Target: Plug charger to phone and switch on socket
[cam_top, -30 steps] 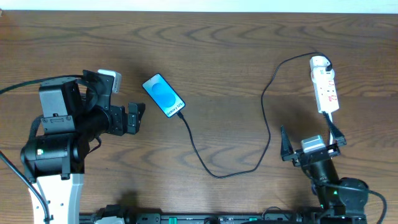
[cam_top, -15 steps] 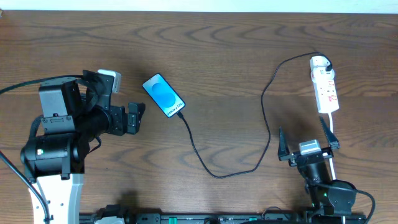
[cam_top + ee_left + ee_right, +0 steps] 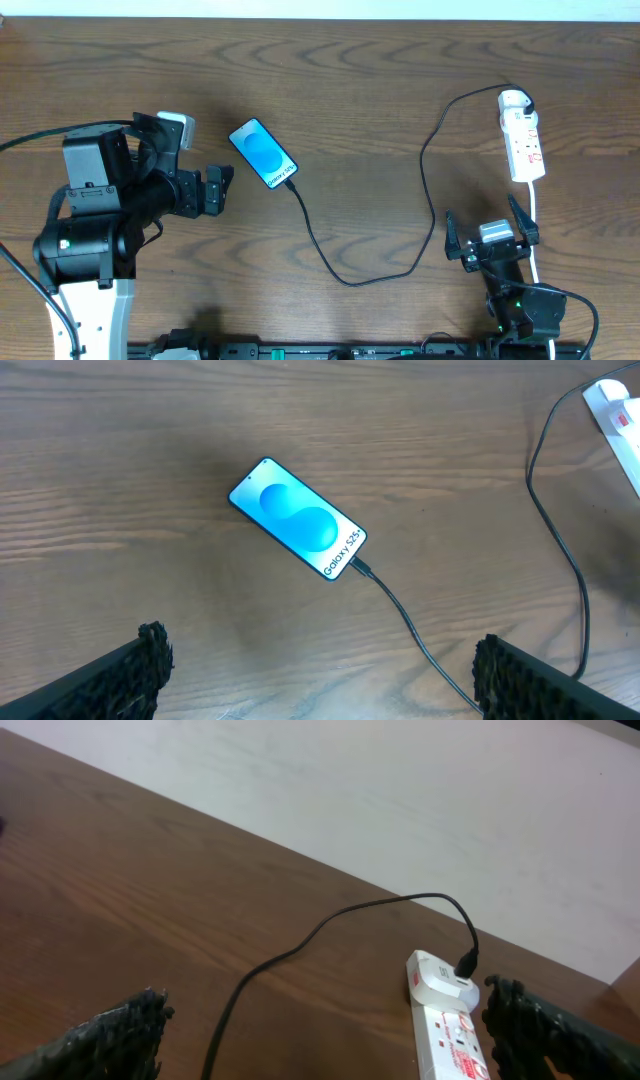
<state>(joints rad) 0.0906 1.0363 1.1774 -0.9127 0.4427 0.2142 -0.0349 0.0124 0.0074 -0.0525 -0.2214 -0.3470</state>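
Finding phone (image 3: 264, 153) flat on table (image 3: 350, 60), screen up, left of centre, just beside left gripper (image 3: 222, 188). Lies slantwise, with far end of long axis nearer the left side and near end nearer the right. Shows "Galaxy S25+" in dark letters along the near end of the blue screen, beside a round pale pattern.

Tracing cable (image 3: 432, 215) from plug tip, seated against phone's near short edge. Runs toward the front edge, bends round in a wide loop, then climbs away to adapter (image 3: 513, 100). Sits, that adapter, in the far end of socket (image 3: 524, 145).

Placing socket at the right of the table, well apart from phone. Points with long axis almost straight away from the robot. Sends white cord (image 3: 532, 198) out of near end, past right gripper (image 3: 482, 212). Carries red markings; print too small to read, switch position impossible to tell.

Checking left gripper: fingers spread wide, holding nothing, aimed at phone. Checking right gripper: fingers likewise spread wide, empty, just short of socket's near end, aimed along it toward adapter.
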